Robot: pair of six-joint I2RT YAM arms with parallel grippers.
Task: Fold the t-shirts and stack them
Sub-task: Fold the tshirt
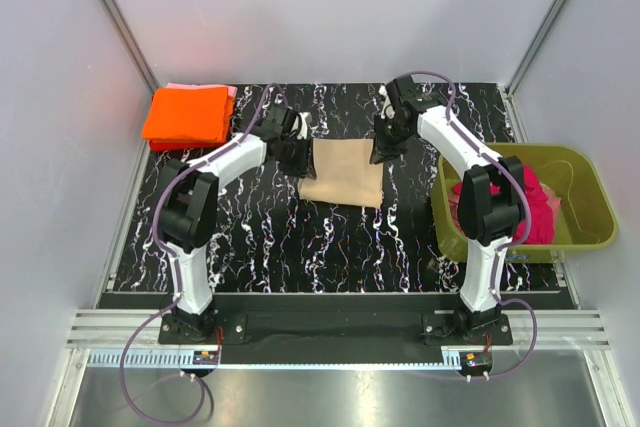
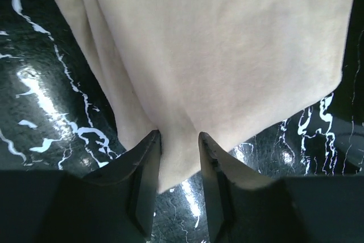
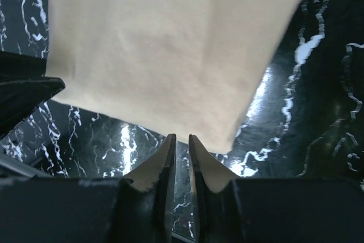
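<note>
The tan-beige t-shirt (image 1: 343, 175) lies folded into a rectangle on the black marbled table, between the two arms. My left gripper (image 1: 298, 152) is at its near left corner. In the left wrist view the jaws (image 2: 179, 135) are partly open over a corner of the tan cloth (image 2: 227, 55). My right gripper (image 1: 385, 147) is above the near right corner. In the right wrist view its jaws (image 3: 181, 136) are nearly together, right at the cloth's (image 3: 165, 44) edge. The orange t-shirt (image 1: 185, 115) lies folded at the far left on a pale pink one (image 1: 232, 92). The magenta-red t-shirt (image 1: 535, 207) lies crumpled in the tub.
The olive-green tub (image 1: 595, 197) stands at the right edge of the table, beside the right arm. White walls enclose the table on the left, the back and the right. Marbled table (image 1: 300, 247) shows in front of the tan shirt.
</note>
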